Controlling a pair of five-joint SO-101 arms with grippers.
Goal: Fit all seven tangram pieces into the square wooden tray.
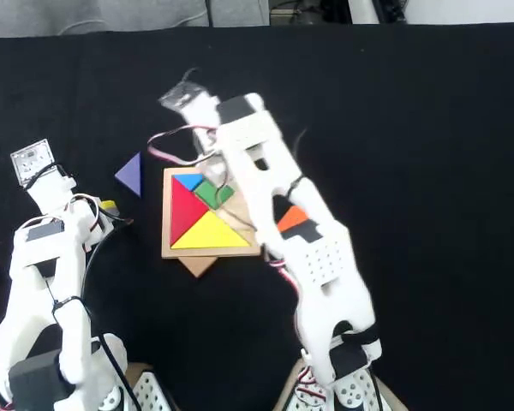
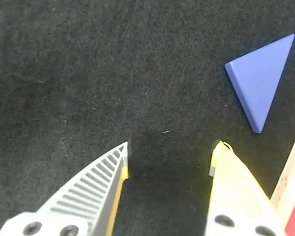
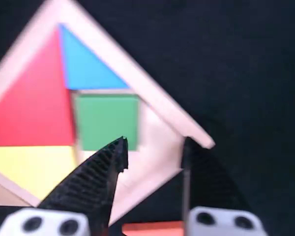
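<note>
Right hand (image 3: pixel 155 147) hangs open and empty over your tray (image 1: pixel 166 224) with four pieces in, left hand (image 2: pixel 169 147) open wider beside the purple triangle (image 2: pixel 260 81) lying loose on the table (image 2: pixel 78 69), so I'd say three to go.

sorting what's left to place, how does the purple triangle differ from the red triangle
Place: the red triangle lies inside the tray, while the purple triangle lies outside it on the table, apart from the tray's rim.
Size: the red triangle is clearly larger than the purple triangle.
Colour: one is red, the other purple.
Both are triangles lying flat.
</note>
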